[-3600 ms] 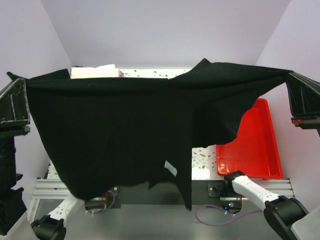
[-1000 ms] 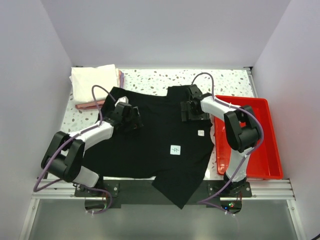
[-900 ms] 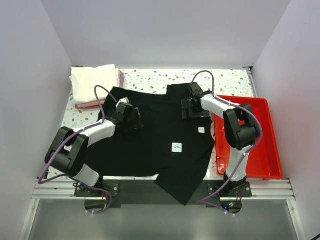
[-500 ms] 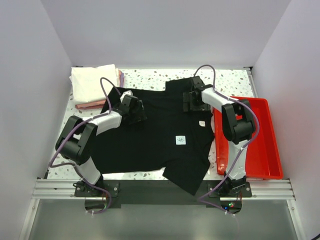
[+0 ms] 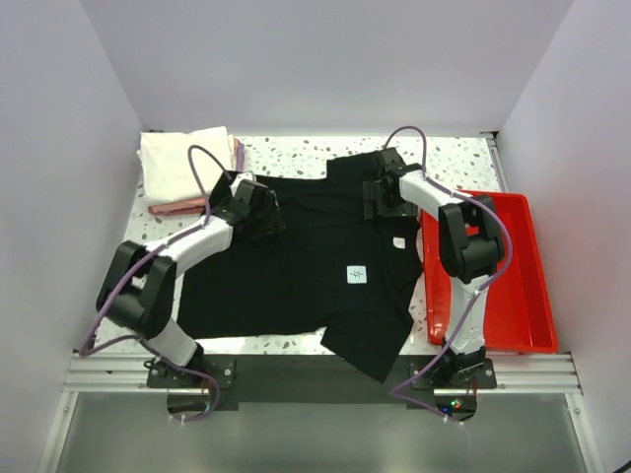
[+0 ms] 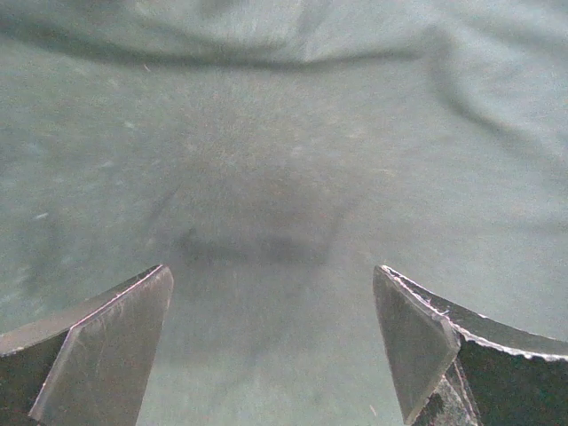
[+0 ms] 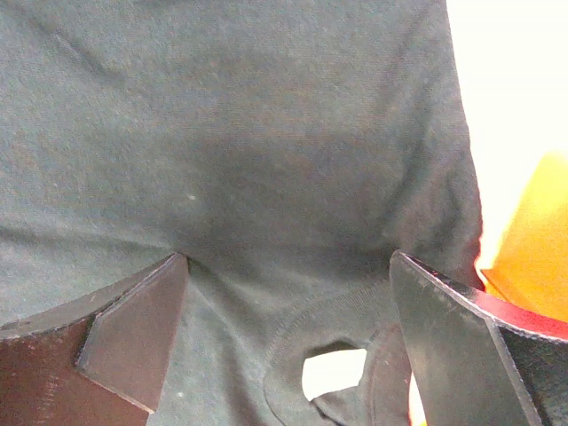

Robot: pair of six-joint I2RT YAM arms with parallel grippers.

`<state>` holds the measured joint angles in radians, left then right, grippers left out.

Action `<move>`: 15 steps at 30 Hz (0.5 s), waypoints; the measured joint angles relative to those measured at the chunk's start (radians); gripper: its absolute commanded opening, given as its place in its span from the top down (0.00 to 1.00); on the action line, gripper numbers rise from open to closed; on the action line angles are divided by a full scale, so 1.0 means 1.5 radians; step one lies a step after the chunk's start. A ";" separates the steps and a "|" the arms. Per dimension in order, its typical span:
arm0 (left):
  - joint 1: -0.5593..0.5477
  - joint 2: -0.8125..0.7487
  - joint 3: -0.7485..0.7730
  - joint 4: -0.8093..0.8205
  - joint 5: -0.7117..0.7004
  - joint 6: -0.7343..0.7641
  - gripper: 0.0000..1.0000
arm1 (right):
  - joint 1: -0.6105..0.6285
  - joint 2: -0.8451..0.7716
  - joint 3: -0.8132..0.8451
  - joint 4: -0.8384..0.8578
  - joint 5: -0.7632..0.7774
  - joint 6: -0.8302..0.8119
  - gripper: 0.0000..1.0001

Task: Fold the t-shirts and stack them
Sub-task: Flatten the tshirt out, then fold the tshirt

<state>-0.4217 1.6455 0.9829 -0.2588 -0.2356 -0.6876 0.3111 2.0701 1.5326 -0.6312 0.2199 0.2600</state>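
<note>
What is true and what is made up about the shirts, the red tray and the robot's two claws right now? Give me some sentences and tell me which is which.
1. The black shirt lies spread on the table. True.
2. The left gripper is shut on the black shirt. False: its fingers are apart, and they pinch nothing.
3. The right gripper is open. True.
4. The folded white shirt lies in the red tray. False: it tops the pile at the far left corner, and the tray is on the right.
5. White labels show on the black shirt. True.
</note>
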 measured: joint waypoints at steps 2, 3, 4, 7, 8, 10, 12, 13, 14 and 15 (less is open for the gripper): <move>0.000 -0.055 -0.009 -0.011 -0.003 0.000 0.00 | -0.002 -0.007 0.002 -0.012 0.000 -0.002 0.01; 0.000 -0.082 -0.013 -0.015 -0.005 -0.001 0.00 | -0.001 -0.014 0.001 -0.017 0.000 -0.002 0.01; 0.000 -0.104 -0.016 -0.018 -0.009 -0.001 0.00 | -0.001 -0.023 -0.002 -0.020 0.000 -0.002 0.01; 0.001 -0.172 -0.037 -0.034 -0.029 -0.014 0.00 | 0.008 -0.079 -0.029 -0.023 0.001 0.004 0.01; 0.002 -0.191 -0.047 -0.045 -0.039 -0.025 0.00 | 0.014 -0.107 -0.048 -0.018 0.002 0.008 0.01; 0.012 -0.225 -0.074 -0.087 -0.060 -0.052 0.00 | 0.036 -0.166 -0.095 -0.016 0.005 0.018 0.01; 0.036 -0.258 -0.109 -0.132 -0.077 -0.083 0.00 | 0.064 -0.217 -0.133 -0.018 0.004 0.030 0.01; 0.053 -0.279 -0.130 -0.160 -0.086 -0.100 0.00 | 0.077 -0.237 -0.150 -0.014 0.000 0.036 0.01; 0.071 -0.303 -0.152 -0.187 -0.094 -0.117 0.00 | 0.088 -0.252 -0.165 -0.013 -0.003 0.041 0.01; 0.089 -0.331 -0.176 -0.210 -0.099 -0.135 0.00 | 0.094 -0.259 -0.178 -0.010 -0.007 0.046 0.01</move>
<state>-0.2878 1.1492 0.7185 -0.5735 -0.3847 -0.8902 0.4515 1.6810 1.2655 -0.6456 0.2100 0.3286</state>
